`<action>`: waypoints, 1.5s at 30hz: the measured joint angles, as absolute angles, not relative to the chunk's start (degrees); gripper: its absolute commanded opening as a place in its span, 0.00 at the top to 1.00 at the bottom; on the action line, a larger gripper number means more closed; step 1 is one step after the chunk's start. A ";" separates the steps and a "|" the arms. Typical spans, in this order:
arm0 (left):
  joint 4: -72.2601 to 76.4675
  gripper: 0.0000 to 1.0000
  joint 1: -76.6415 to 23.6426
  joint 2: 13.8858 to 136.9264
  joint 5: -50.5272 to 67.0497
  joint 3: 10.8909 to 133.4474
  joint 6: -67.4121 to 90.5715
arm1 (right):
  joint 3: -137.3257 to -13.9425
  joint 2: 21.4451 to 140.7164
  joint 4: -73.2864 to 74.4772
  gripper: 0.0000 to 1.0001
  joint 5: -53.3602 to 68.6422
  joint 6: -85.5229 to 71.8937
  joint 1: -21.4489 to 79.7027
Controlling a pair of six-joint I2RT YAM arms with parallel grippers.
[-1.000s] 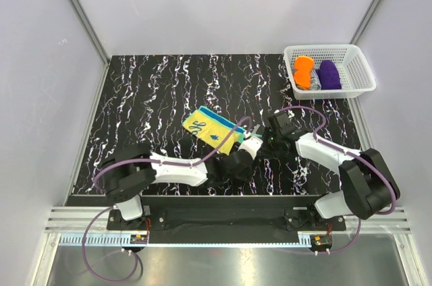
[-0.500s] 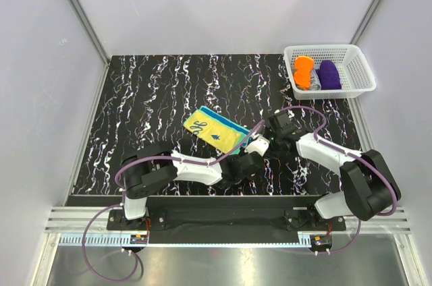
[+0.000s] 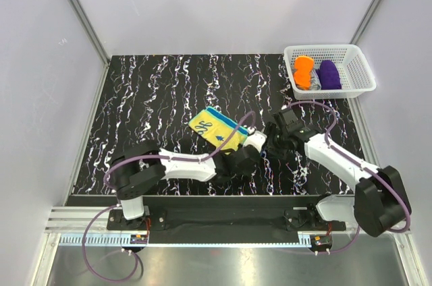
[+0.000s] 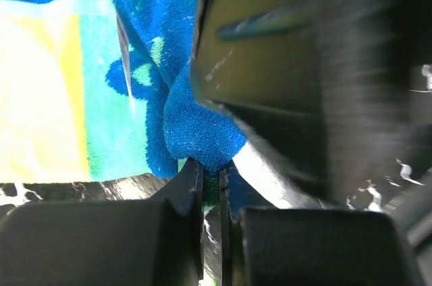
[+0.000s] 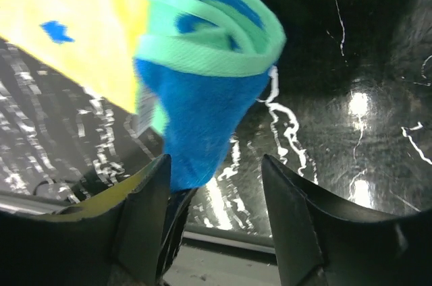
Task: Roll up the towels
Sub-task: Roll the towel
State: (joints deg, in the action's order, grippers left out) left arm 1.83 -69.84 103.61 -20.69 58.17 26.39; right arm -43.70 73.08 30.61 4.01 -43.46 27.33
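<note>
Left gripper (image 4: 210, 171) is pinching the blue corner of the teal-and-yellow towel (image 3: 216, 129) on the table (image 3: 148, 97), right gripper (image 5: 216, 161) gapes wide at the fold; I'd roll slowly and keep that edge tight and square

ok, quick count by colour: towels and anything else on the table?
yellow-teal towel: 1, on the table
orange towel: 1, in the basket
grey towel: 1, in the basket
purple roll: 1, in the basket
white basket: 1
Total: 5
</note>
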 measured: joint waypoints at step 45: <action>73.45 1.00 -42.19 123.52 40.10 36.36 94.11 | -28.88 70.26 5.19 0.33 12.67 -48.10 27.64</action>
State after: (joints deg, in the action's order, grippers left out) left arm 73.45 -42.19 123.52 40.10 36.36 94.11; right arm -28.88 70.26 5.19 12.67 -48.10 27.64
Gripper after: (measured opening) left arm 0.064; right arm 0.661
